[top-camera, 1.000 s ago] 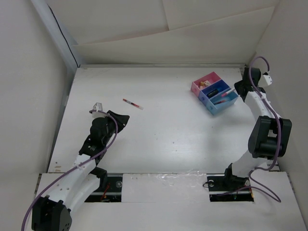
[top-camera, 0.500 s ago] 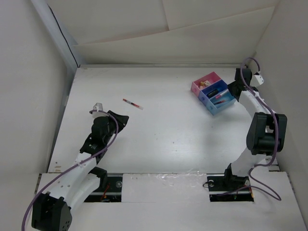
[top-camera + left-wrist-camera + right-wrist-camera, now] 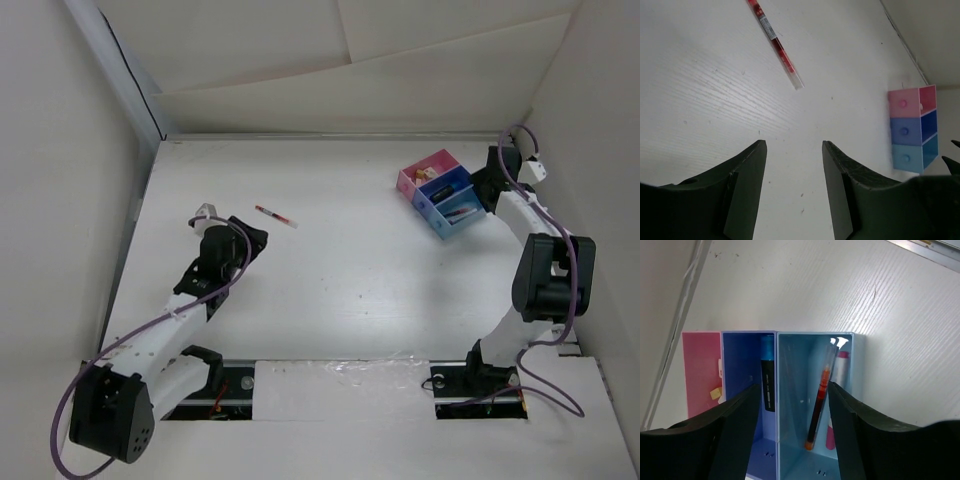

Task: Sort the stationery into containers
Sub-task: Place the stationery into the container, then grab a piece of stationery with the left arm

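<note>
Red pen point(image 3: 774, 42): only loose item in view. Left gripper point(image 3: 792, 145) nearer, jaws wide, empty, aimed at it. Pen just ahead, left of centre toward the far edge, long axis running roughly away from the jaws, slanted. Right gripper point(image 3: 792, 387) well apart at far right corner, spread empty above containers point(image 3: 697, 370).

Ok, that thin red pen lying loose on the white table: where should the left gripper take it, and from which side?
Probably mid-barrel, coming straight down from above. The thin red pen lies flat on the white table with nothing beside it, so all its sides are free. Turn the open left gripper so it straddles the barrel crosswise.
</note>
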You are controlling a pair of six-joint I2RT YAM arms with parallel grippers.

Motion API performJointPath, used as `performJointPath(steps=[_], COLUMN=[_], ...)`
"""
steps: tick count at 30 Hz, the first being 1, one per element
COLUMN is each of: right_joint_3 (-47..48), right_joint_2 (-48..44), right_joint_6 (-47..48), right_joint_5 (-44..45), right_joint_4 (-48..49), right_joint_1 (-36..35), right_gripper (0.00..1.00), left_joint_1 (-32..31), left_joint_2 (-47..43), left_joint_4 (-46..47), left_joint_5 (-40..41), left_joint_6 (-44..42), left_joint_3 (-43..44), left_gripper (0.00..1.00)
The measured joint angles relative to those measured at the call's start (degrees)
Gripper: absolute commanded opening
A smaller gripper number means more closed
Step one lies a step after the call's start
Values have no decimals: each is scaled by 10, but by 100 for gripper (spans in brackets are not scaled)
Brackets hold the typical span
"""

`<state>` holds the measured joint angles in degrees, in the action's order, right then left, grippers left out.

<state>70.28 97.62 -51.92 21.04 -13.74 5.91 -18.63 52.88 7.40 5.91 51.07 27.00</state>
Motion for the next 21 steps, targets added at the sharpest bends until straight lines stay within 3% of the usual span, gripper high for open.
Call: performJointPath(steps=[9,17,21], right_joint_3=[-23,-78,-114], right_joint_2=[-84,-258,-286], right_joint_6=[8,40,57], right_joint_5=[-13,-38,-56], right_joint_4=[-3,54,73], right_joint_1=[-27,-150,-202], right_gripper=[64,65,65], left_joint_1=[0,0,0], left_joint_2=[126,307,405], left_joint_4=[-4,-26,-62], left_joint_5=[66,134,160], left_joint_6=[-2,-2,-2], left_joint_3=[87,210,299], left_gripper=[46,45,44])
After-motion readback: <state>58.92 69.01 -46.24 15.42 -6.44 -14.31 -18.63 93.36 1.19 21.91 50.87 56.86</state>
